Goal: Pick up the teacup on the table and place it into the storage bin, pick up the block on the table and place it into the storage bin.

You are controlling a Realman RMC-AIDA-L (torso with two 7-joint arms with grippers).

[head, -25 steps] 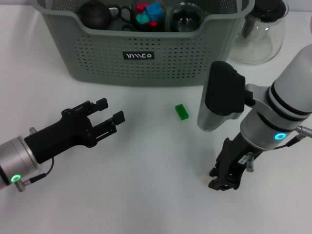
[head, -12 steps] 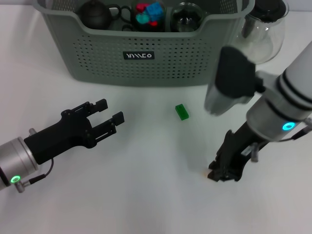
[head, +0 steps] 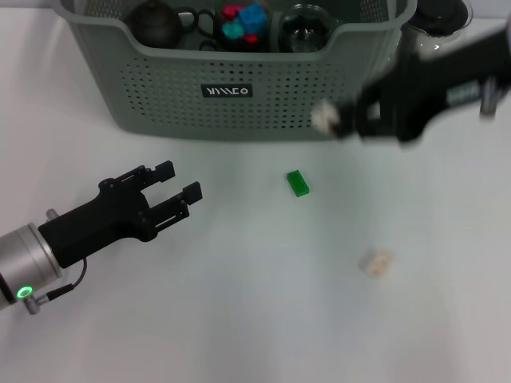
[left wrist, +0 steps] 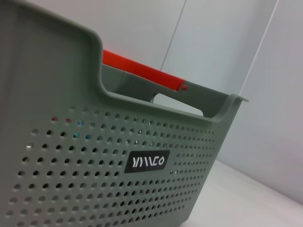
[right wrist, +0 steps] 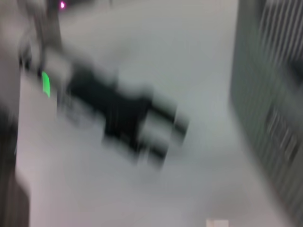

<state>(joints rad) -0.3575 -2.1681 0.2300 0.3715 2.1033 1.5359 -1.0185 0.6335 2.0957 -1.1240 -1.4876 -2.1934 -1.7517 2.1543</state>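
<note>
Now the right tool (head: 339, 121) has swung up from the worktop (head: 239, 319) to the storage bin (head: 160, 96) front, apparently clamped on a whitish object. Left tool (head: 180, 182) hovers spread. The green block (head: 299, 183) remains unpicked; a beige piece (head: 375, 262) lies exposed.

The left gripper (head: 177, 191) hovers low at the near left, its arm stretched in from the near-left corner, both fingers spread apart and pointing right and far. The right gripper (head: 339, 120) is raised at the far right, its arm reaching leftward, blurred.
</note>
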